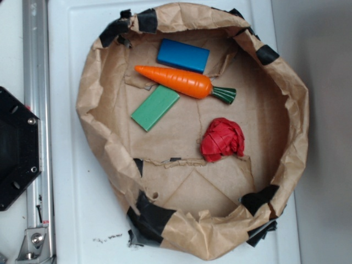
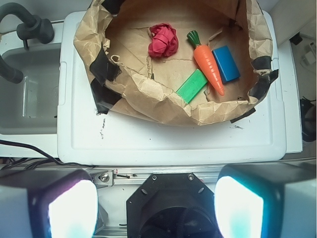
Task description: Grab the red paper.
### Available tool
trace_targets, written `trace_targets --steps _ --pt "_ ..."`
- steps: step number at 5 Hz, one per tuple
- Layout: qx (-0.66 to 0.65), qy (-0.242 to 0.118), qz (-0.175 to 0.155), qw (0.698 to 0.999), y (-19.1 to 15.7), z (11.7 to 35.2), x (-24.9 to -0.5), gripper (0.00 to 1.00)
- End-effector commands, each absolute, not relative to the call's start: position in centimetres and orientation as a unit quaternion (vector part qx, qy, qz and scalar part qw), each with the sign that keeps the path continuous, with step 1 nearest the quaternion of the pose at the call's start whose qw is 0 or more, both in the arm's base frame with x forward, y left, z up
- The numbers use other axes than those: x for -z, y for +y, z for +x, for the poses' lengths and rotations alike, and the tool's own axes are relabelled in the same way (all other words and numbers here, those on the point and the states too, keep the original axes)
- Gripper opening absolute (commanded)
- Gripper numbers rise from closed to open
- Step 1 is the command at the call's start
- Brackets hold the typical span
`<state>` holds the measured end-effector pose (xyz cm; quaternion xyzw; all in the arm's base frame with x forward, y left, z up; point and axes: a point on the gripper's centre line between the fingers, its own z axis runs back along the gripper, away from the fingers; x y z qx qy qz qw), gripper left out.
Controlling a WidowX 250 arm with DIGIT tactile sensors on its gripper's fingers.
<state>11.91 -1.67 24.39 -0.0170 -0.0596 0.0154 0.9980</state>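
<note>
Where the brown floor of the paper basin (image 1: 275, 82) lies bare, toward one side: red paper (image 1: 222, 140), crumpled into a rough ball, resting free and untouched. Just beside it, apart, the green top of the orange toy carrot (image 1: 176, 80), lying flat with its tip pointing away. Touching the carrot's far flank, a blue block (image 1: 183, 55); against its near flank, a flat green block (image 1: 155, 107), tilted diagonally. Around all four, a crumpled brown wall patched with black tape (image 1: 147, 20) at several points of the rim. Beneath the basin, a white tabletop (image 1: 77, 209); along one edge, a metal rail (image 1: 36, 66) and the black robot base (image 1: 16, 148).

In the wrist view, well back from the basin over the base: tool (image 2: 156, 208), fingers (image 2: 64, 206) blurred at the lower corners, spread wide apart, clamped on nothing.
</note>
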Motion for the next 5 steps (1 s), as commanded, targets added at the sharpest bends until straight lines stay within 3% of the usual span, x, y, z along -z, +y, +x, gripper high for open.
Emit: trace_targets --steps 1,2,3,4,5 --pt "-0.015 -0.06 -0.017 0.998 -1.7 11.9 -24.4 1.0" --pt "-0.062 -0.06 -0.058 0.995 0.9 16.8 -20.1 1.0" --pt "-0.057 0.011 -0.111 0.992 1.1 19.7 -17.4 1.0" --pt "0.022 -0.097 -0.059 0.993 1.5 24.1 -16.1 1.0" --pt "0.11 -0.099 -0.037 0.988 0.7 27.6 -15.1 1.0"
